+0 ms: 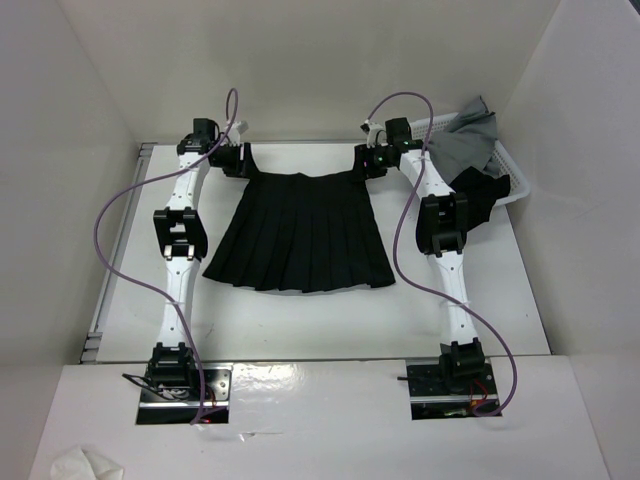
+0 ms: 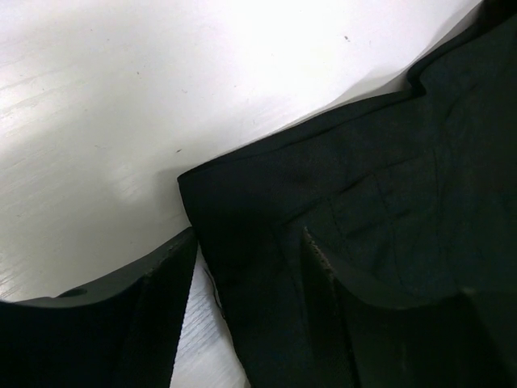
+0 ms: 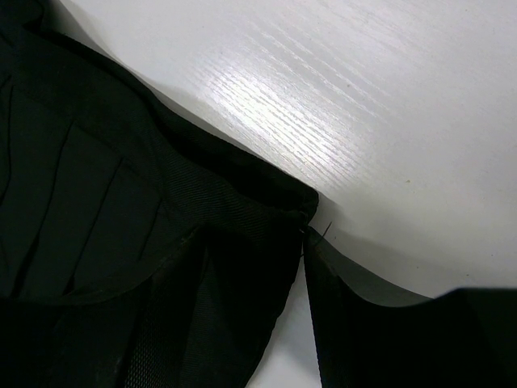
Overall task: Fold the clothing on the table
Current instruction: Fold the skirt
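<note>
Left pincer (image 2: 249, 242) and right pincer (image 3: 252, 242), jaws apart, straddle skirt (image 1: 300, 235) corners, contact unclear

The black pleated skirt (image 1: 300, 235) lies spread flat on the white table (image 1: 300, 322), on its far middle part, its narrow waistband toward the table's far edge and its wide, flaring hem toward the near edge.

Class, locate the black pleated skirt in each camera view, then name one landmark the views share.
Top external: skirt at centre of the table.
Left wrist: skirt, right and lower part.
Right wrist: skirt, left and lower part.
Shared landmark: the waistband, a corner in each wrist view.
</note>
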Motion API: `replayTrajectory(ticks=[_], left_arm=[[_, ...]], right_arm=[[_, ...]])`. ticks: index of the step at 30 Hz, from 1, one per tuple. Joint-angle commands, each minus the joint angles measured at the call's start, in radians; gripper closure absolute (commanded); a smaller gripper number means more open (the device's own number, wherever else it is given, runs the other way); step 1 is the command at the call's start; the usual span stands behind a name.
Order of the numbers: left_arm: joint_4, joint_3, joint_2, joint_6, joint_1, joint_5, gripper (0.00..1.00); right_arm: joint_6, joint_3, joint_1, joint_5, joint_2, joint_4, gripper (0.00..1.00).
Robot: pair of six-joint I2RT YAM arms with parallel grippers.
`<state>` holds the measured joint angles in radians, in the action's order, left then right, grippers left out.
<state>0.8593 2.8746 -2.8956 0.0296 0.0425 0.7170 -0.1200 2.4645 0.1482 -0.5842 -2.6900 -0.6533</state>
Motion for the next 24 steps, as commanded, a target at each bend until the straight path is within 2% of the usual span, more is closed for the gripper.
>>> replayTrajectory(ticks=[1,3,12,24], left_arm=[[0.021,0.032,-0.037,0.027,-0.001,0.01,0.38],[0.032,0.032,-0.047,0.027,-0.01,-0.025,0.35],[0.041,0.089,-0.045,0.018,-0.03,-0.306,0.35],[0.069,0.071,-0.065,0.018,-0.061,-0.269,0.39]], right_arm=[[-0.009,0.044,0.011,-0.006,-0.021,-0.043,0.43],[-0.009,0.044,0.02,-0.006,-0.021,-0.043,0.43],[-0.009,0.044,0.021,-0.006,-0.021,-0.052,0.43],[-0.018,0.044,0.021,-0.016,-0.021,-0.062,0.43]])
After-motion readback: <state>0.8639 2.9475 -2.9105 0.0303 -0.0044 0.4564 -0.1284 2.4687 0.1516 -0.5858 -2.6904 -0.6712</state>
